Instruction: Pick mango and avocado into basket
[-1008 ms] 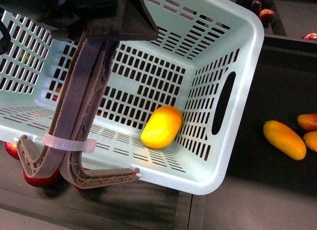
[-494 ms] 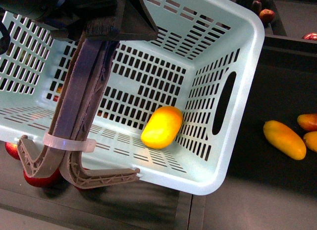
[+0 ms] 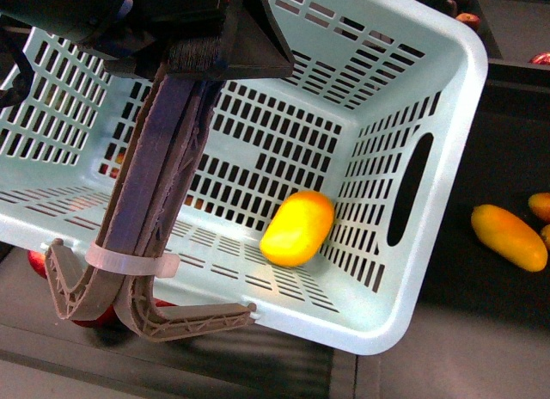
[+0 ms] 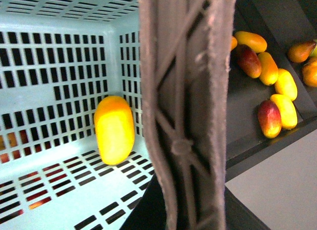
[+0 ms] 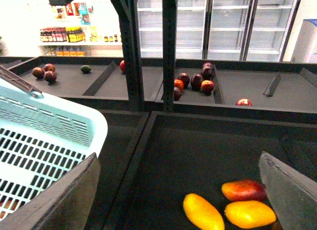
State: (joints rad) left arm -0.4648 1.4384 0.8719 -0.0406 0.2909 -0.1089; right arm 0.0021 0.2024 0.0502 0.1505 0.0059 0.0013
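Legible text: none. Labels on small dark bottles (image 5: pixel 62 35), shelved beyond light teal slotted plastic basket (image 5: pixel 74 123), too blurred to read.

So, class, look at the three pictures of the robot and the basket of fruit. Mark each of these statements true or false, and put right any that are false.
1. A mango lies inside the basket. True.
2. The avocado is in the basket too. False: the mango is the only fruit in it. A dark green fruit, probably the avocado, lies on a far shelf.
3. The right gripper holds a mango. False: it is open and empty, with loose mangoes lying beyond it.
4. A white zip tie binds the left gripper's brown fingers together. True.
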